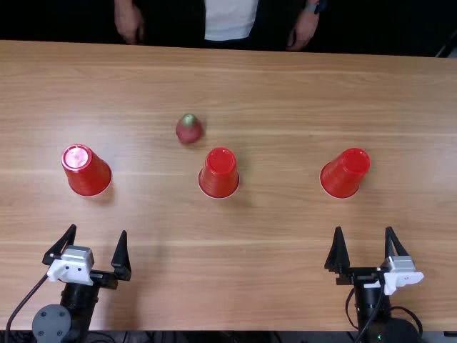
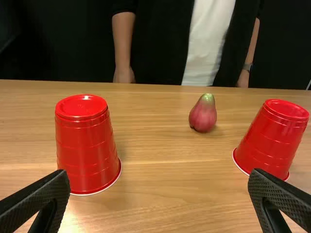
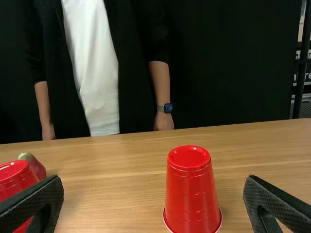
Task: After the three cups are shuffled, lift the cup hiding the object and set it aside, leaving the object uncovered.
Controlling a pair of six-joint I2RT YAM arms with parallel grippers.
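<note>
On the table (image 1: 300, 86) near its middle, the red-green fruit (image 1: 188, 128) sits uncovered, just beside the middle cup (image 1: 218, 173) at its 11 o'clock. The left cup (image 1: 86, 170) is at 9 and the right cup (image 1: 345, 173) at 3, all upside down. The left gripper (image 1: 96, 233) and right gripper (image 1: 363, 232) hang toward 6 o'clock, jaws spread wide, holding nothing. Likely the pre-hiding stage; next calls for tracking the covering cup, then grasping its wall.

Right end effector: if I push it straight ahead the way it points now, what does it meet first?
Probably the upside-down red cup straight ahead of the right end effector. Nothing lies between them, though the depth is hard to judge.
</note>
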